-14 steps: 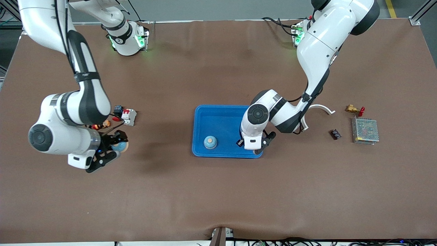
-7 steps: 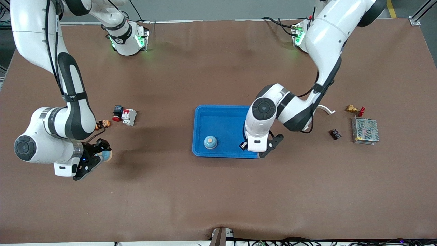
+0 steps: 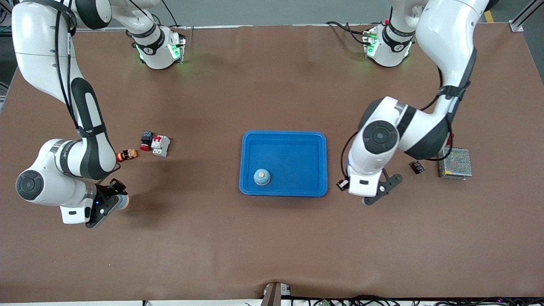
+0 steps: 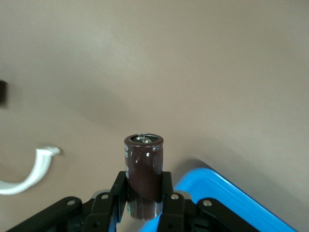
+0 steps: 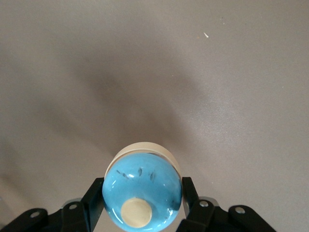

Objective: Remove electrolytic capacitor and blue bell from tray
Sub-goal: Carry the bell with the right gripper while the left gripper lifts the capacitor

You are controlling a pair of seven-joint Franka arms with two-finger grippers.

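Left hand (image 4: 144, 205) is clamped on the dark capacitor (image 4: 144, 176), held on its side in the air over bare counter (image 3: 272, 238), with the blue tray (image 3: 319, 140) just beside it toward the right arm's end. Right hand (image 5: 143, 205) is clamped around a blue bell (image 5: 143, 195), up over the counter well apart from the tray. A second bell (image 3: 262, 176) sits in that tray.

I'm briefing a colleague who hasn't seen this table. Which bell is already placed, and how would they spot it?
Find the blue tray at the table's middle. The placed bell sits inside it, near the tray's edge closest to the front camera. Unlike the other blue bell, which the right end effector grips above bare table, it rests free.
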